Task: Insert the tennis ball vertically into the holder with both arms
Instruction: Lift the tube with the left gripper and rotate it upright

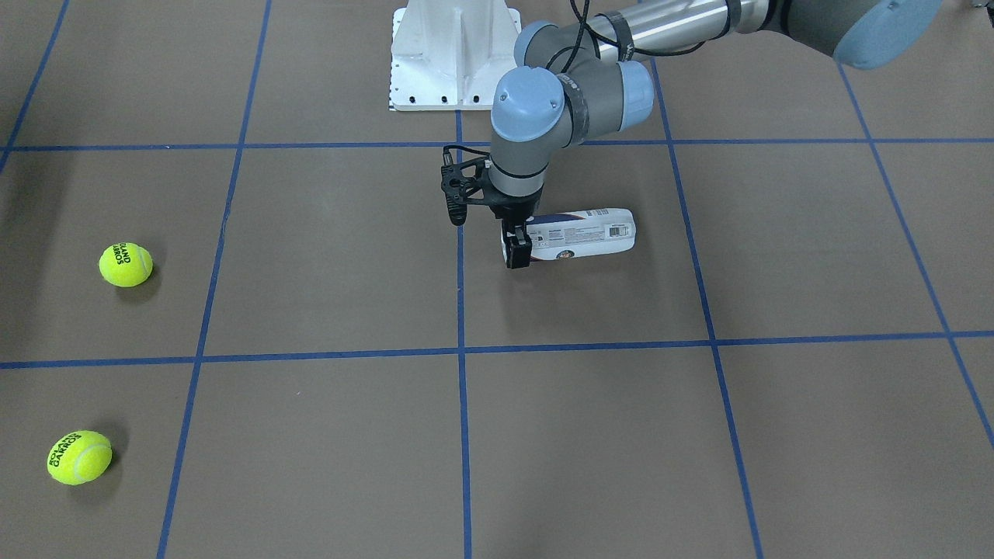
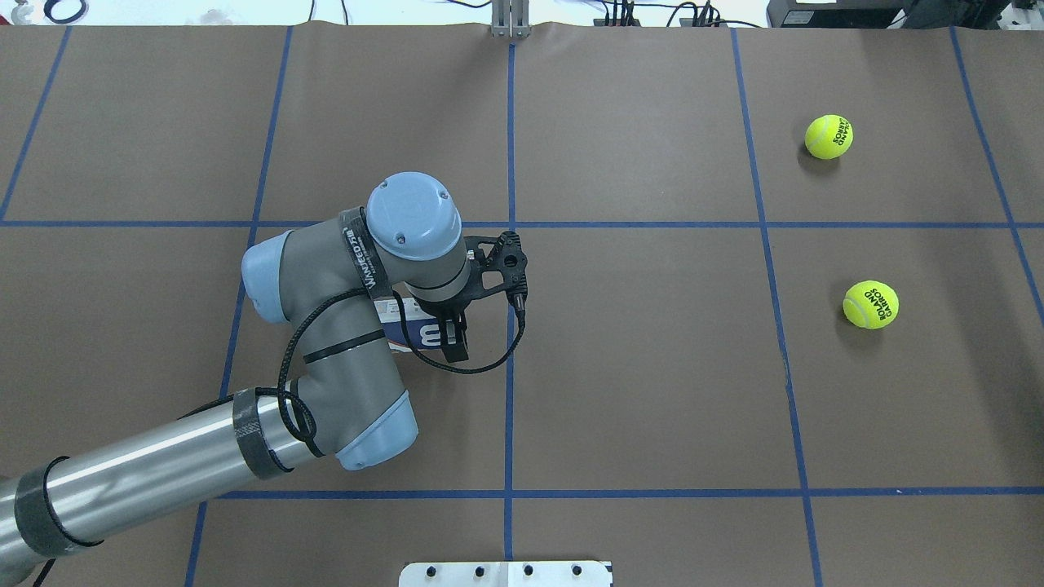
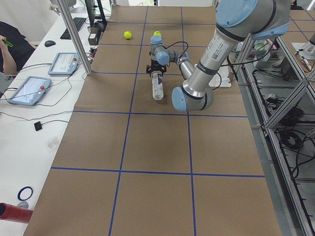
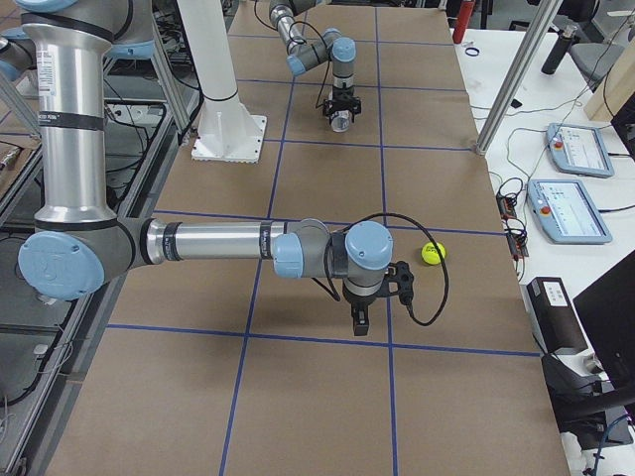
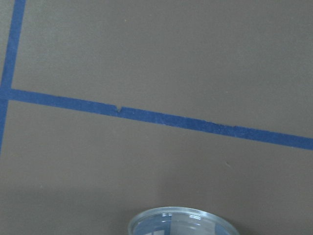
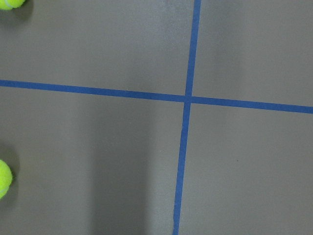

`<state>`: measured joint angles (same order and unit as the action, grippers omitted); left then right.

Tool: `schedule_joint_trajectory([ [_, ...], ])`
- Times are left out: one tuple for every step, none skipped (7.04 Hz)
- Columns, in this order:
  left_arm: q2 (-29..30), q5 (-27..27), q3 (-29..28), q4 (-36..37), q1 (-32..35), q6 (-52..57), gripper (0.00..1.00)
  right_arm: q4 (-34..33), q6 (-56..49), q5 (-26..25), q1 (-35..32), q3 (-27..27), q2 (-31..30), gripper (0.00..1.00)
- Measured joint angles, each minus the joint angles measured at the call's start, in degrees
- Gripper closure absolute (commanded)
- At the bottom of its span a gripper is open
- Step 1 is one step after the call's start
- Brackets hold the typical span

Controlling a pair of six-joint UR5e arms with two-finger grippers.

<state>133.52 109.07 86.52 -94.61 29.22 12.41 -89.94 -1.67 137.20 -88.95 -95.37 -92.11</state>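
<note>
Left gripper (image 1: 516,247) straddles the rim end of the holder (image 1: 590,231), which lies flat mid-table. Pinching or just spread: can't tell. Right gripper (image 4: 359,322) hangs over bare table (image 2: 652,391), state unreadable. Nothing inserted yet; holder not upright. Overhead: near tennis ball (image 2: 870,304) at 3 o'clock, far tennis ball (image 2: 829,136) at 2. Open room all round, edges well apart.

Left arm (image 2: 163,465) and right arm (image 4: 208,243) both reach out, left gripper (image 1: 516,242) and right gripper (image 4: 361,319) pointing straight down.
</note>
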Motion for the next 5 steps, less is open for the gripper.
schedule_joint_trajectory([
  [0.03,0.0,-0.44,-0.69,-0.14,-0.04,0.01,-0.03,0.0,0.0,0.0,0.0,0.0,0.01],
  [0.04,-0.02,-0.64,-0.97,-0.18,-0.02,0.15,-0.04,0.0,0.0,0.0,0.0,0.0,0.0],
  [0.02,-0.13,-0.67,-1.04,-0.19,0.03,0.33,0.0,0.0,0.0,0.0,0.01,0.0,0.01],
  [0.0,-0.56,-0.66,-1.01,-0.17,0.05,0.56,0.02,0.0,0.0,0.0,0.01,0.0,0.01],
  [-0.02,-1.21,-0.53,-0.95,-0.03,0.05,0.64,0.02,0.0,0.0,0.0,0.01,0.0,0.01],
])
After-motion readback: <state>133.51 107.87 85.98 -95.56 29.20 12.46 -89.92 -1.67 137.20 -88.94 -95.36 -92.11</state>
